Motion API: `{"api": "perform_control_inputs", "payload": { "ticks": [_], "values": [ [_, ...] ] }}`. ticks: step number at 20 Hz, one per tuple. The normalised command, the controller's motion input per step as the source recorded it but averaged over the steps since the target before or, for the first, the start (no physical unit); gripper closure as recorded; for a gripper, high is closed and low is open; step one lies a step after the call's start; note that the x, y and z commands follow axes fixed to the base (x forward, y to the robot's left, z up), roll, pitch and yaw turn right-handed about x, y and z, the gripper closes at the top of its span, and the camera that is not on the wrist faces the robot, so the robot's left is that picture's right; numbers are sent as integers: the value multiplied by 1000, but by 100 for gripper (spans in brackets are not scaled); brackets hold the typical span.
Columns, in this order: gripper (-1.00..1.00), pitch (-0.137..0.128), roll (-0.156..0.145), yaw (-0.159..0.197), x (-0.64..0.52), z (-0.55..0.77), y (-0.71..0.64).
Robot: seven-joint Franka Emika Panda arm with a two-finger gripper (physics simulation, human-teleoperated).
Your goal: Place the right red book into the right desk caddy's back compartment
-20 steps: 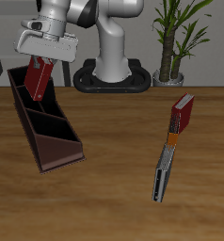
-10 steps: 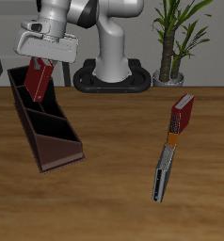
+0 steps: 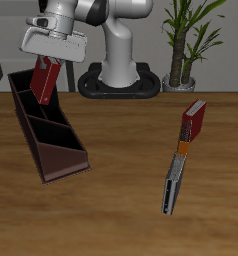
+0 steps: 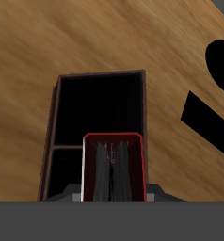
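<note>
The tool [image 3: 49, 62] is clamped on the right red book [image 3: 44, 83], hanging end-down over the right desk caddy's [image 3: 53, 150] middle compartments.

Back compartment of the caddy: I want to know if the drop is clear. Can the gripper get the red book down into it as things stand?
No. The gripper holds the red book over the caddy's middle compartments, and the wrist view shows the back compartment open and empty but not under the book.
</note>
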Motion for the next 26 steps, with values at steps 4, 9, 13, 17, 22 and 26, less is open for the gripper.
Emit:
{"api": "perform_control_inputs", "payload": {
  "ticks": [4, 9, 13, 17, 22, 26],
  "values": [
    [100, 13, 16, 5, 52, -88, 24],
    [100, 24, 30, -5, 71, -168, 112],
    [100, 49, -2, -24, 45, -272, -27],
    [100, 56, -8, -18, 18, -302, -71],
    [100, 29, -29, -21, -14, -190, -87],
    [100, 52, -33, -7, 24, -224, -150]
  ]
}}
